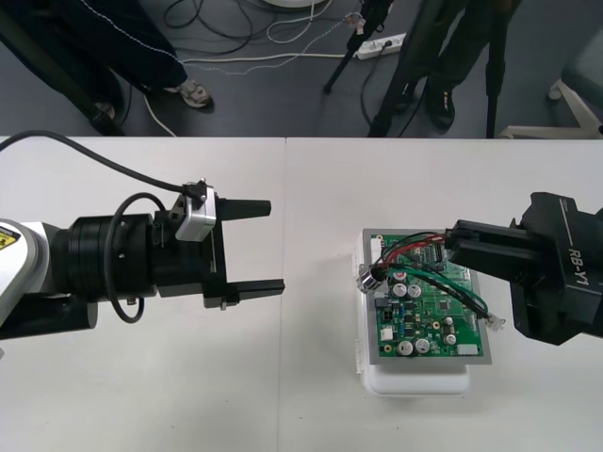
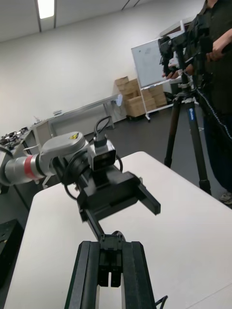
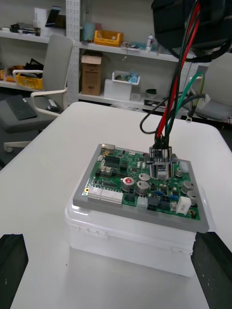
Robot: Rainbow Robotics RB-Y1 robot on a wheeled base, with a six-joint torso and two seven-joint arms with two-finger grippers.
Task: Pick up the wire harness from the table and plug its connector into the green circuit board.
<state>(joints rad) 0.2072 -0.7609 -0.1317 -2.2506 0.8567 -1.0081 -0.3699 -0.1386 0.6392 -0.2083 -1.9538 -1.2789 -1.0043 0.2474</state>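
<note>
One board (image 1: 426, 318), seemingly one harness (image 3: 161, 161)

Likely a lab, tripod (image 2: 192, 116), whiteboard (image 2: 145, 60), parts shelves (image 3: 125, 48)

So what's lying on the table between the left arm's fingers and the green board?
Nothing: the front view shows only bare table between the open left fingers and the board.

We note the board (image 1: 424, 315) green, dotted with silver and black parts, edged by a grey frame (image 3: 140, 208) on a white base (image 1: 419, 381). Wires (image 3: 180, 72) red, black, green; socket (image 3: 162, 164) shiny silver. Table (image 1: 283, 395) plain white. Left gripper (image 1: 276, 247) and right gripper (image 1: 450, 243) black; we see a red ring (image 2: 30, 166) on the silver left arm (image 2: 60, 145).
</note>
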